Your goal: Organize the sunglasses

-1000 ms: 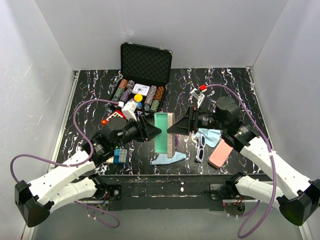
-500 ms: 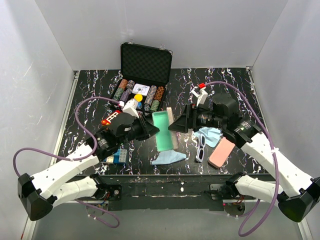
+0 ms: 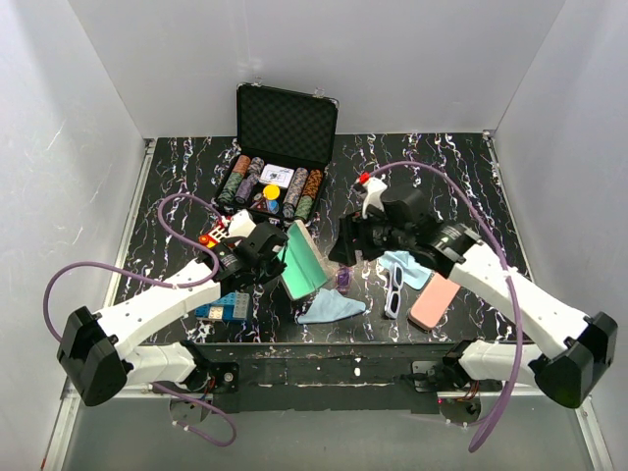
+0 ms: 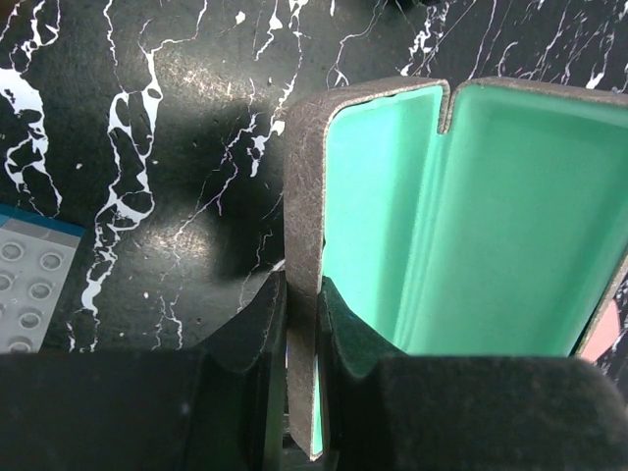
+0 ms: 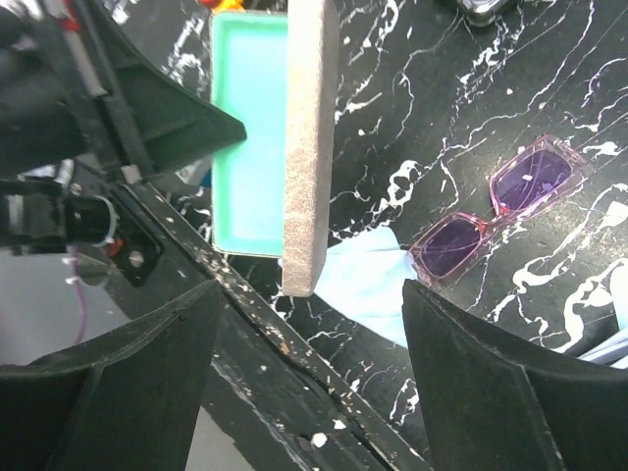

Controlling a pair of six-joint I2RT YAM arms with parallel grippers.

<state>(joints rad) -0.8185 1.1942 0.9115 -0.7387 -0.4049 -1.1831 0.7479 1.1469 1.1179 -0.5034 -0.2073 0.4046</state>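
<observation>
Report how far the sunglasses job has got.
Done: the green-lined case is open. In hand: the left tool pinches its wall; the right tool is open over the purple sunglasses, gripping nothing. Left: those and the white sunglasses both lie on the table, outside any case; the pink case looks shut.

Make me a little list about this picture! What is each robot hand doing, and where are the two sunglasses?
left gripper: shut on one wall of the open case
right gripper: open, holding nothing
purple glasses: lying on the table beside a blue cloth, not in the case
white glasses: on the table, beside the pink case
inside the open case: green lining, nothing seen in it
</observation>
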